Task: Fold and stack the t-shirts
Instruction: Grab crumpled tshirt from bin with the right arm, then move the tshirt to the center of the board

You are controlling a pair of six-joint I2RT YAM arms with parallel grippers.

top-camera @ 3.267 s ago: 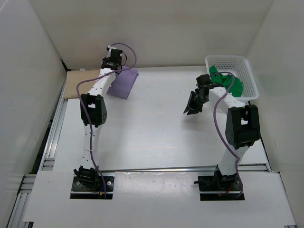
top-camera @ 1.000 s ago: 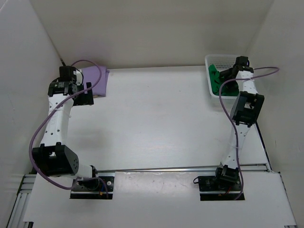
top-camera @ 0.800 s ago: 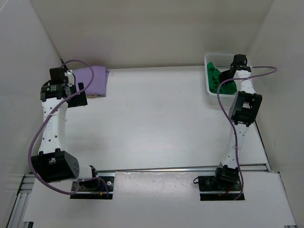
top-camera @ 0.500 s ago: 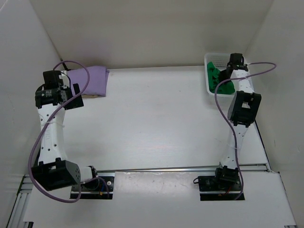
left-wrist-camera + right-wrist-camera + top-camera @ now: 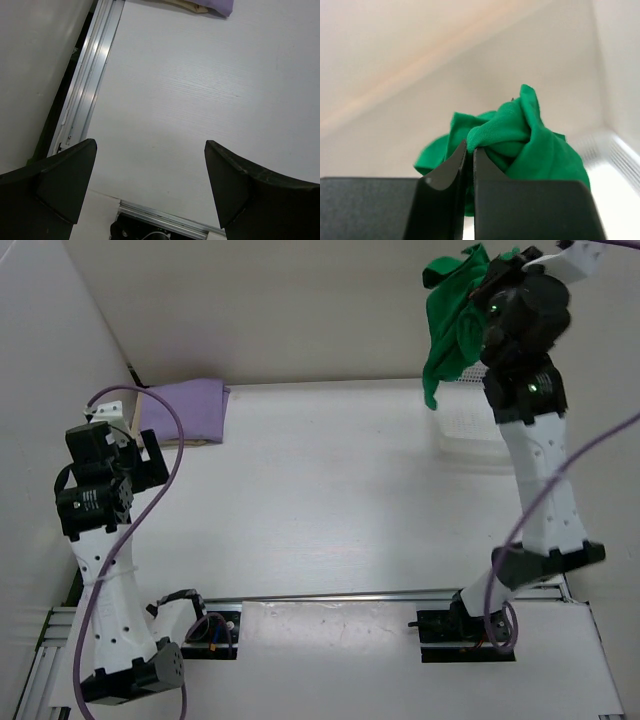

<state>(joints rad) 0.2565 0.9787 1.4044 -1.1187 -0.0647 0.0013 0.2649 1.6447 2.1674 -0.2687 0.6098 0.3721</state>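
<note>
nearest you, your left gripper (image 5: 150, 146) hangs over the bare white table (image 5: 170, 95) with its fingers spread wide and nothing between them. the aluminium rail (image 5: 87, 75) along the table's left edge runs just beside it. further back, in the far left corner, you have the purple t-shirt (image 5: 186, 408) lying folded flat, its near edge resting on a tan sheet (image 5: 195, 442) that peeks out beneath it. across at the far right, the white basket (image 5: 468, 428) shows only as a pale blur beside your right arm. your right gripper (image 5: 470, 150) is raised high above that corner, its fingers pinched tight on a bunched fold of the green t-shirt (image 5: 450, 325). the rest of that shirt dangles crumpled from the fingers, clear of the table and well apart from the purple one.
</note>
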